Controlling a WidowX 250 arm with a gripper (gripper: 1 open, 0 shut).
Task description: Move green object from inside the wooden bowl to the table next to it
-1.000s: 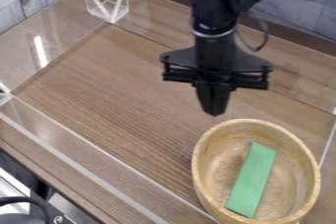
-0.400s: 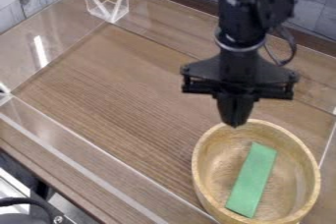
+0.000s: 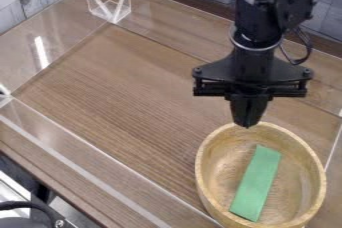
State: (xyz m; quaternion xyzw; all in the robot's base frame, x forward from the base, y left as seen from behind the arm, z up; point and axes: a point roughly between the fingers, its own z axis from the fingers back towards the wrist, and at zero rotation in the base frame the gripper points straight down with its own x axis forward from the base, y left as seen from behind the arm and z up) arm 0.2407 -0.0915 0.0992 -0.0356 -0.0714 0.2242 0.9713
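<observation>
The green object [image 3: 257,184] lies flat inside the wooden bowl [image 3: 214,149], which sits at the front right of the table [image 3: 120,92]. It is a long bright green block, slanted slightly. My gripper [image 3: 250,120] hangs pointing down just above the bowl's far rim, its fingers pressed together into one dark tip with nothing between them. The tip is apart from the block, a short way behind it.
Low clear acrylic walls [image 3: 54,137] edge the tabletop on the left and front. A clear acrylic stand [image 3: 110,5] is at the back left corner. The black arm [image 3: 267,12] rises above the gripper at the back right.
The arm has moved to the right and a little toward the front, carrying the shut gripper from the table's middle to just above the bowl's far rim.
</observation>
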